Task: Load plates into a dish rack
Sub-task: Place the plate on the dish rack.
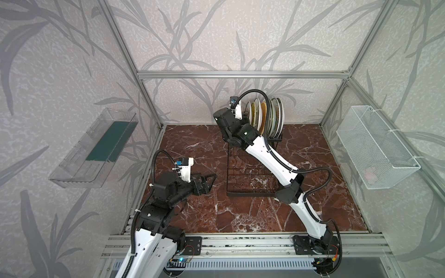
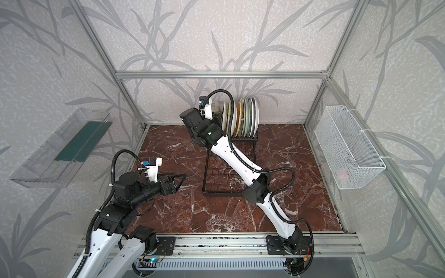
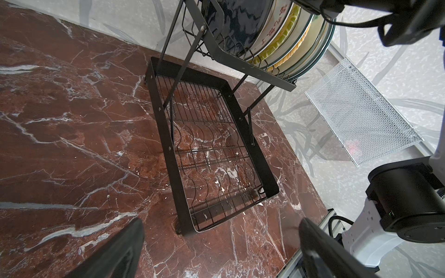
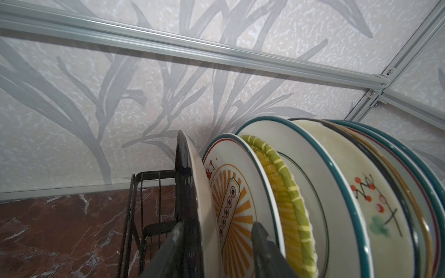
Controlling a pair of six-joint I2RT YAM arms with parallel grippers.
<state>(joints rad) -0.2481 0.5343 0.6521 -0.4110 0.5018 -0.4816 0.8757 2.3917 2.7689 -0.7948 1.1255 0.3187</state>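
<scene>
Grippers first, as both top views show them: my left gripper (image 1: 209,179) (image 2: 175,180) hangs with its jaws spread wide and empty over the left half of the red marble surface (image 1: 192,216), near the dish rack (image 1: 250,192). My right arm (image 1: 265,154) reaches across the rack's flat tray to the raised section at the far edge. There the plates (image 1: 272,115) (image 2: 245,115) stand on edge in a tight row. The wrist hides my right gripper in these views. A clear plastic bin (image 1: 96,149) hangs on the left wall and a white mesh basket (image 1: 375,146) on the right wall.

From my left wrist, the left gripper (image 3: 220,222) shows two fingers far apart with only marble between them. Beyond lies the dish rack (image 3: 166,134), its raised section packed with plates (image 3: 277,41).

From my right wrist, the right gripper (image 4: 218,225) stands released, jaws parted astride the rim of the black plate (image 4: 184,163). One finger is at the plate's dark face. The other is out in front of the sunburst plate (image 4: 231,192), clear of the black plate's white back. The black plate stands upright in its slot at the row's end, just beside the sunburst plate. Next come a woven-look yellow-green plate (image 4: 284,192), a teal-rimmed white plate (image 4: 310,168) and a cream plate with red berries (image 4: 375,204). I cannot separate the rims behind those.
</scene>
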